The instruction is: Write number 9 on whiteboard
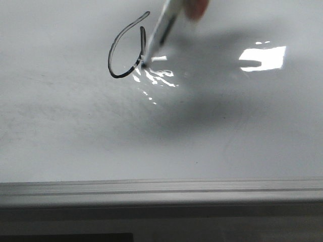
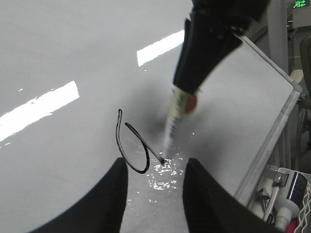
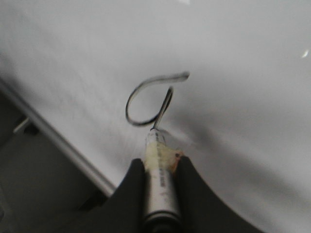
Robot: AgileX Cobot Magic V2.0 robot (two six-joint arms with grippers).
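The whiteboard [image 1: 227, 131] is glossy white with faint grey smears. On it is a thin black marker line [image 1: 119, 76], the number 9 in part: an open curved loop and a short straight stroke meeting it. My right gripper [image 3: 159, 164] is shut on a white marker [image 3: 158, 189], whose tip touches the board at the end of the stroke [image 1: 144, 64]. The line also shows in the right wrist view [image 3: 128, 107] and the left wrist view [image 2: 146, 143]. My left gripper [image 2: 156, 165] is open and empty, held back, well away from the loop. The right gripper [image 2: 187, 94] and marker [image 2: 172, 128] show there too.
The grey aluminium frame [image 1: 161, 189] runs along the board's near edge, and also shows in the wrist views [image 2: 272, 141] [image 3: 58, 141]. A white holder with markers and small tools [image 2: 286, 199] stands just off the board's edge. Bright light reflections [image 1: 262, 58] lie on the board.
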